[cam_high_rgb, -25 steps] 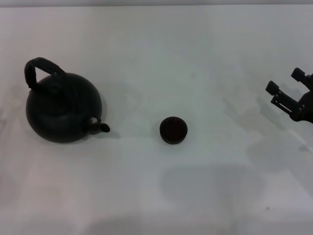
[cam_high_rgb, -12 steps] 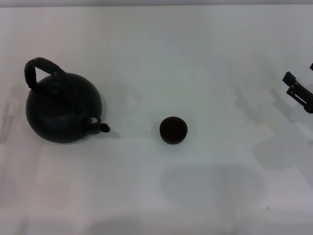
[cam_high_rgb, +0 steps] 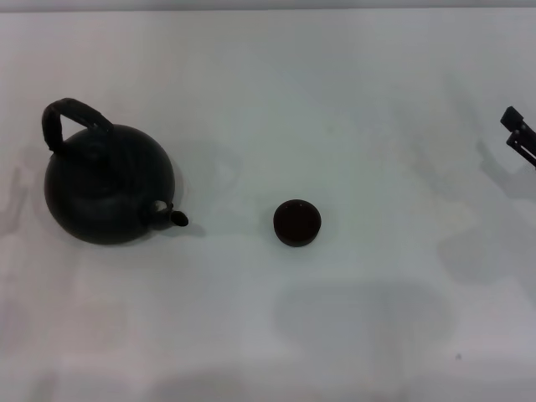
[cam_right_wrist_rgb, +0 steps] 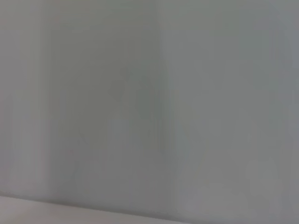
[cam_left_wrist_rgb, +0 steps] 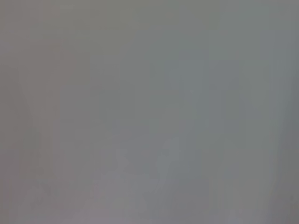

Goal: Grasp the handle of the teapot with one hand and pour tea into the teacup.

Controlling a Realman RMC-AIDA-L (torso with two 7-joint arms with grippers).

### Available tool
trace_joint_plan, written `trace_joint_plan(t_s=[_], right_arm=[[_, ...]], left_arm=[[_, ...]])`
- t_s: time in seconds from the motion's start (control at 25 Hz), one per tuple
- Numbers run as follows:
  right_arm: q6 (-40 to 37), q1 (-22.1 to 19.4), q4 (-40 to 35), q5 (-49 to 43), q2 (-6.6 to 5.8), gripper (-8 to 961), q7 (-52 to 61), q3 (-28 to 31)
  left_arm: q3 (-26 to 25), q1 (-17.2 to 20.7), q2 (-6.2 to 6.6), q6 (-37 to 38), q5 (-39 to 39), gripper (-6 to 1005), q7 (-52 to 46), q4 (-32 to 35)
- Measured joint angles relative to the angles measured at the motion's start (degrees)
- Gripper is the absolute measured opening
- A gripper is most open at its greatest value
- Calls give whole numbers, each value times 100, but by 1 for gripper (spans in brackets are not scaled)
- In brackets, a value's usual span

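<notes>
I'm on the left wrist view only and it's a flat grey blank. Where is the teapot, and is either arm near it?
Observer: The teapot stands upright on the white table, on the robot's left side in the head view. Nothing is touching it.
Operator: Which way is the spout facing?
Observer: The spout points toward the teacup, which sits apart from the pot near the middle of the table.
Operator: And the handle?
Observer: The handle arches up over the pot's far left side, free of any grip.
Operator: Any arm in sight?
Observer: Only a bit of the right gripper shows, at the head view's right edge, far from both. The left arm is not visible.
</notes>
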Motion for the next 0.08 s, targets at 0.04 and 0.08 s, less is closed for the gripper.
trace_joint_plan(t_s=[0.04, 0.08], right_arm=[[-1, -15, -28, 0, 0, 858, 0, 1], [-1, -26, -55, 0, -1, 858, 0, 2]], left_arm=[[1, -7, 0, 10, 0, 775, 0, -1], [1, -15, 0, 15, 0, 775, -1, -1]])
